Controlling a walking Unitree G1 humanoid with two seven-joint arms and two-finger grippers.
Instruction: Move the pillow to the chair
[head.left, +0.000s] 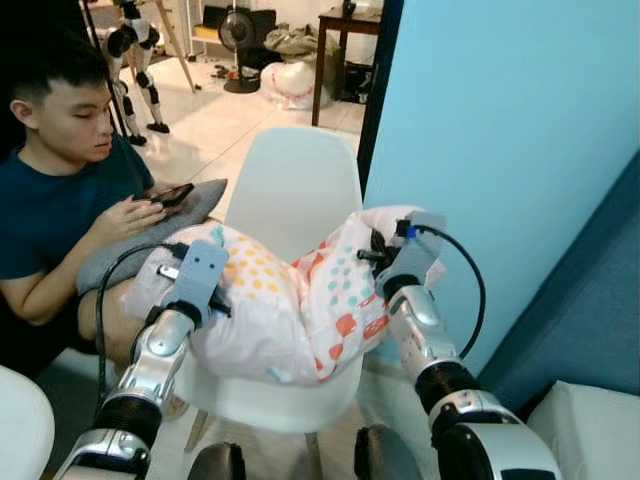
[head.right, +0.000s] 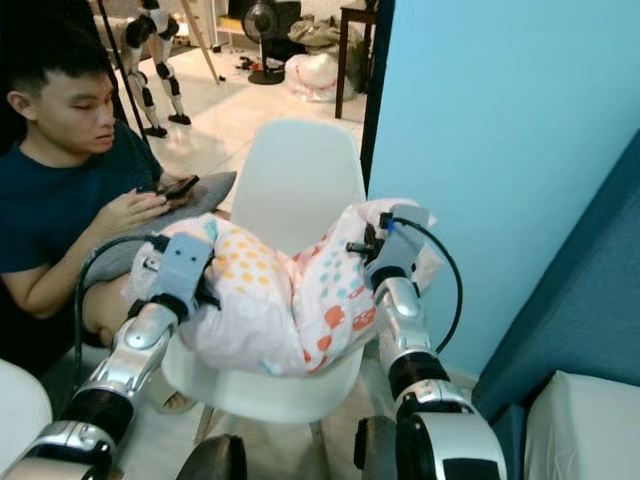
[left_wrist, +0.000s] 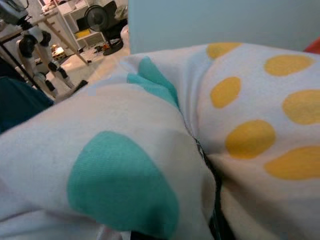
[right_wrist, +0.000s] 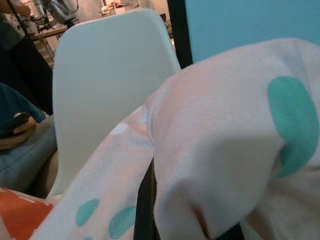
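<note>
On the chair (head.left: 300, 190) seat, the pillow (head.left: 290, 300) sits bunched up. The left gripper (head.left: 205, 262) and right gripper (head.left: 395, 250) each pinch one end. If they pull back while pinching, the pillow could slide off the front.

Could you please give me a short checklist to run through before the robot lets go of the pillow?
1. Pillow over the white chair seat: ok, it rests on the seat, folded in the middle.
2. Left gripper pressed into the pillow's left end: ok; finger state cannot tell, they are buried in fabric.
3. Right gripper at the pillow's right end: ok; fingers pinching the fabric.
4. Pillow fully supported: not ok, its ends overhang the seat.
5. Person seated beside the chair on the robot's left, holding a phone: ok, apart from the left arm.
6. Blue wall to the right: ok, no contact.
</note>
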